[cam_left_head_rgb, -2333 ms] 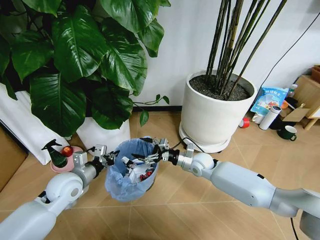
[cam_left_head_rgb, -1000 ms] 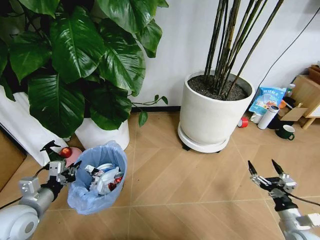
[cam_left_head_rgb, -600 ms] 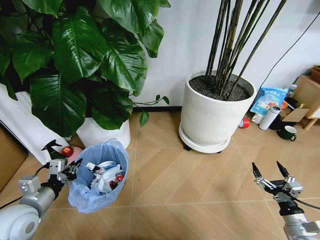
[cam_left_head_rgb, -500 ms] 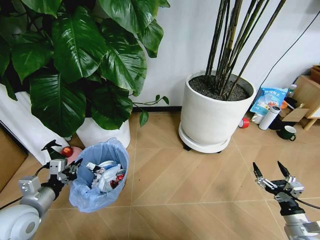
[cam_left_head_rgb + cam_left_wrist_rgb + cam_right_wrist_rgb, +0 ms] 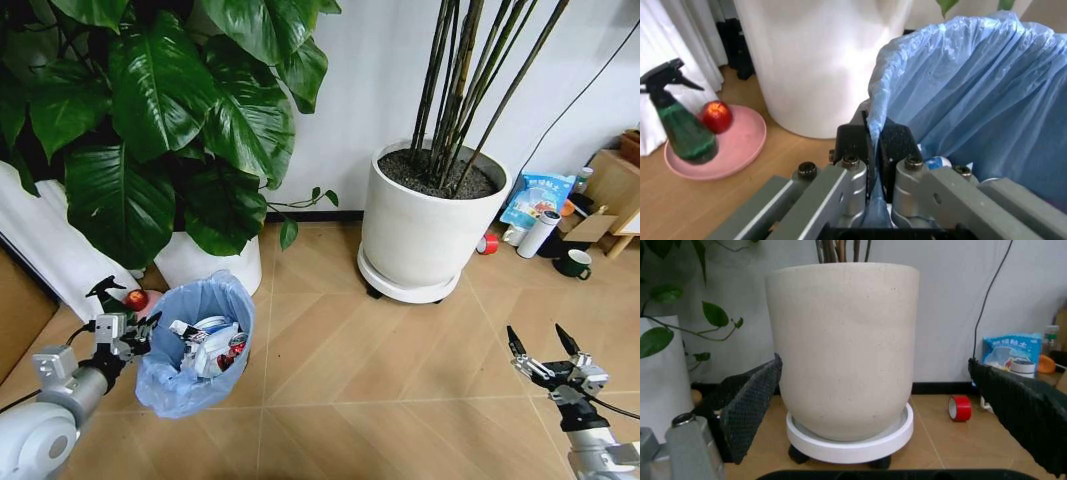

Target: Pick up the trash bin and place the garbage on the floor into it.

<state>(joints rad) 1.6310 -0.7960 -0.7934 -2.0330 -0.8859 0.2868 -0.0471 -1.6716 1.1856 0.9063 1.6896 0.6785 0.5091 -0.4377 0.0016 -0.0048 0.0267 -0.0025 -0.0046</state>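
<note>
The left gripper (image 5: 128, 333) pinched the rim of the small round bin lined with crinkled light-blue plastic (image 5: 196, 345), holding it off the floor beside the leafy plant's white pot (image 5: 212, 267). Crumpled litter (image 5: 208, 346) lay inside it. The right gripper (image 5: 546, 358) hung well apart, fingers spread and empty.

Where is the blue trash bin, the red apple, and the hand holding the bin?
trash bin (image 5: 172, 382): head view, on the blue bag's outer side.
red apple (image 5: 717, 116): left wrist view, on the apple's middle.
left gripper (image 5: 874, 146): left wrist view, between the fingertips pinching the bag's rim.
</note>
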